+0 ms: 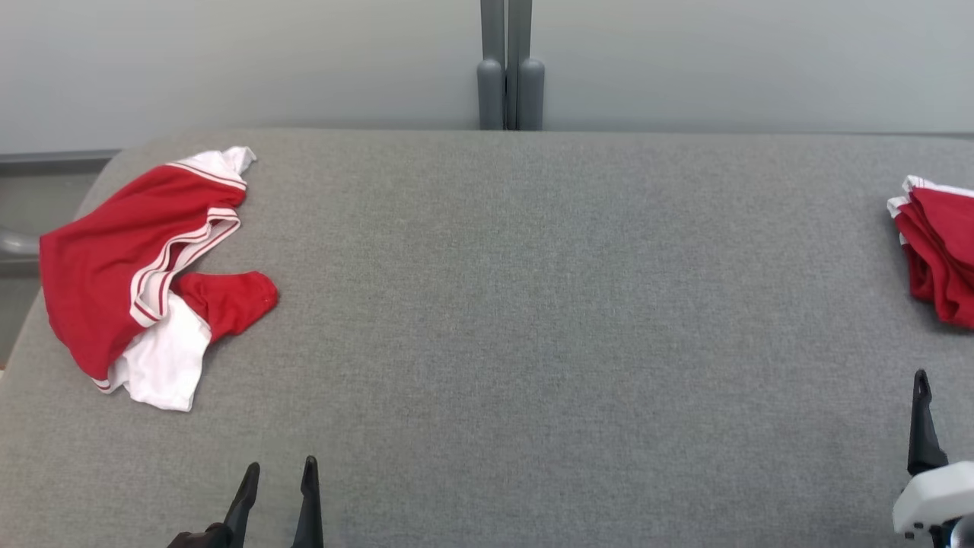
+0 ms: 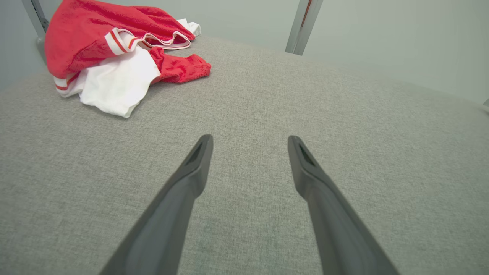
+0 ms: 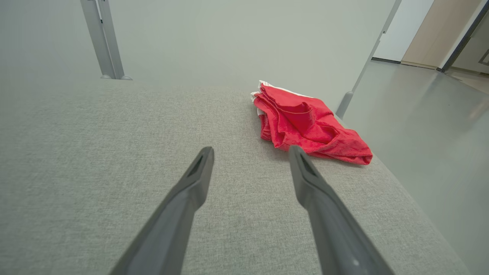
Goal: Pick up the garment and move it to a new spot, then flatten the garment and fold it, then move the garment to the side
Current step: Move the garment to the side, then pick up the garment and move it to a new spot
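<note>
A crumpled red and white garment (image 1: 144, 259) lies at the far left of the grey padded table (image 1: 533, 320); the left wrist view has this garment (image 2: 114, 49) ahead and to the left. A folded red garment (image 1: 940, 251) rests at the table's right edge. My left gripper (image 1: 278, 468) stands open near the front edge, well short of the crumpled garment, with nothing between its fingers (image 2: 198, 164). My right gripper (image 3: 250, 152) is open and empty, just short of the folded garment (image 3: 305, 122). One of its fingers (image 1: 922, 418) shows at the lower right of the head view.
A grey post (image 1: 510, 68) rises behind the table's back edge against a pale wall. The table's right edge drops to a shiny floor (image 3: 428, 133) just past the folded garment. Bare grey table surface (image 2: 344, 126) spreads between the two garments.
</note>
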`<state>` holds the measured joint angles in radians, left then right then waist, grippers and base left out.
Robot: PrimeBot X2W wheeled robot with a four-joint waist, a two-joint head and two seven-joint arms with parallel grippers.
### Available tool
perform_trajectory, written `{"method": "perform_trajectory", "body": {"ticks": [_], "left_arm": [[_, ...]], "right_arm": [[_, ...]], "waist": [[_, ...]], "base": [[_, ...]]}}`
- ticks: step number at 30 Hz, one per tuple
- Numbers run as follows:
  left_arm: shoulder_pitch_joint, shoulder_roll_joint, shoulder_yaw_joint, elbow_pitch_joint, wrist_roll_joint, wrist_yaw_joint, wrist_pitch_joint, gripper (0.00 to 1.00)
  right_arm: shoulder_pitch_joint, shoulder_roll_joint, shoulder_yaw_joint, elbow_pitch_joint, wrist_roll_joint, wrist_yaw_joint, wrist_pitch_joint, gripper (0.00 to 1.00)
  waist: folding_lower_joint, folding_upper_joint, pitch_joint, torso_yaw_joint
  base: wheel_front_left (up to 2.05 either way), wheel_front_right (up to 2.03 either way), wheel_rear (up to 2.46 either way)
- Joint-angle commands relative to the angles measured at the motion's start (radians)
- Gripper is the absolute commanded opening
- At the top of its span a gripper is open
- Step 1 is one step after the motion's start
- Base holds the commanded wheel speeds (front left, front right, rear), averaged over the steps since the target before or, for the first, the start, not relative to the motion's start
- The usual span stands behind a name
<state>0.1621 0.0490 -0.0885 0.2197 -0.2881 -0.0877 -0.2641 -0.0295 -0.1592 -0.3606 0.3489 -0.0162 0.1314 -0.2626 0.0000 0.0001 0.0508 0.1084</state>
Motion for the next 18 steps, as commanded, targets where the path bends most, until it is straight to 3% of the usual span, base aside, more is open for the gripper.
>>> {"method": "perform_trajectory", "body": {"ticks": [1,9,18], "left_arm": [[0.016,0.003,0.016,-0.007,0.017,-0.002,0.000,1.00],[0.030,0.003,0.067,-0.024,0.065,-0.027,0.000,1.00],[0.015,0.003,0.053,-0.037,0.080,-0.043,0.000,1.00]], "right_arm": [[0.035,0.024,-0.009,-0.027,-0.001,-0.002,-0.003,1.00],[0.169,0.094,0.035,-0.163,-0.026,-0.002,-0.003,1.00],[0.200,0.108,0.080,-0.180,0.011,-0.001,-0.003,1.00]], "waist": [[0.0000,-0.0001,-0.086,0.030],[0.0000,-0.0001,-0.109,0.044],[0.0000,-0.0001,-0.109,0.026]], "base": [[0.00,0.00,0.00],[0.00,0.00,0.00],[0.00,0.00,0.00]]}}
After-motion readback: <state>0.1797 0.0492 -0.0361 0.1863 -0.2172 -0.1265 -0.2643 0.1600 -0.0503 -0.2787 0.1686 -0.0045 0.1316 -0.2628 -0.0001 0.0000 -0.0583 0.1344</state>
